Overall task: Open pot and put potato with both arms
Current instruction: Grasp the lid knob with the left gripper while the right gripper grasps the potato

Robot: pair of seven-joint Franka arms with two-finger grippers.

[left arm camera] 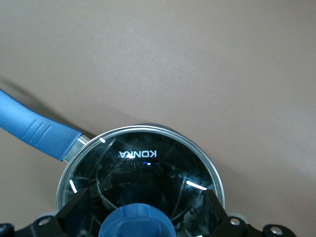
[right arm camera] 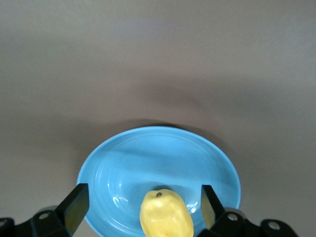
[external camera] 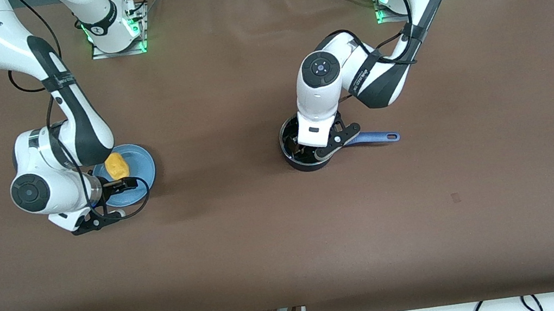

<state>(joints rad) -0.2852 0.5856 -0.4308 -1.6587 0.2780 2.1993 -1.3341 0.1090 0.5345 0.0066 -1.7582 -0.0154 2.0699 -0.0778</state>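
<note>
The black pot (external camera: 295, 162) stands mid-table, its blue handle (external camera: 374, 136) pointing toward the left arm's end. Its glass lid (left arm camera: 163, 163) is on, with the blue knob (left arm camera: 136, 222) at its centre. My left gripper (external camera: 304, 143) is low over the lid and open (left arm camera: 143, 200), one finger on each side of the knob. The yellow potato (external camera: 116, 165) lies on a blue plate (external camera: 142, 167) toward the right arm's end. My right gripper (external camera: 114, 178) is open well above the plate, and its fingers (right arm camera: 75, 205) are not yet down around the potato (right arm camera: 165, 216).
A brown cloth covers the table (external camera: 268, 244). The two arm bases (external camera: 116, 34) stand along the edge farthest from the front camera. Cables hang below the nearest edge.
</note>
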